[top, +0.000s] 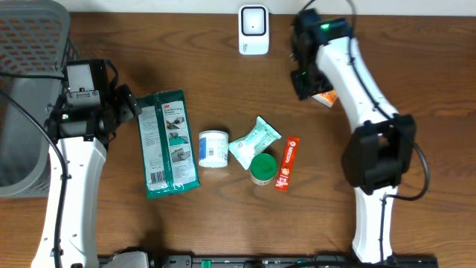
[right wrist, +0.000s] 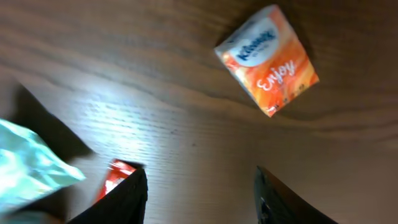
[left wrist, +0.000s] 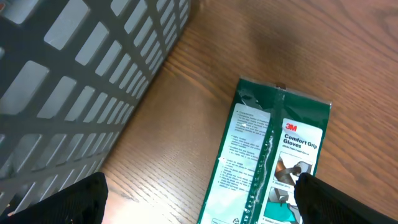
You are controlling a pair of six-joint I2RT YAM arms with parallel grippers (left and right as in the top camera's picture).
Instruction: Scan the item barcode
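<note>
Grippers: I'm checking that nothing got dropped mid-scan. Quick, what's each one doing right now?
Left gripper: open, empty, near the gloves pack.
Right gripper: open, empty; the Kleenex pack lies on the table, apart from it.

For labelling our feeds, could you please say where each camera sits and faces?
Overhead: above the table, looking down; left arm and right arm show.
Left wrist: on the left arm, facing the gloves pack and basket; left fingers at bottom.
Right wrist: on the right arm, facing the tissue pack; right fingers at bottom.
Shared: gloves pack, overhead and left wrist.
</note>
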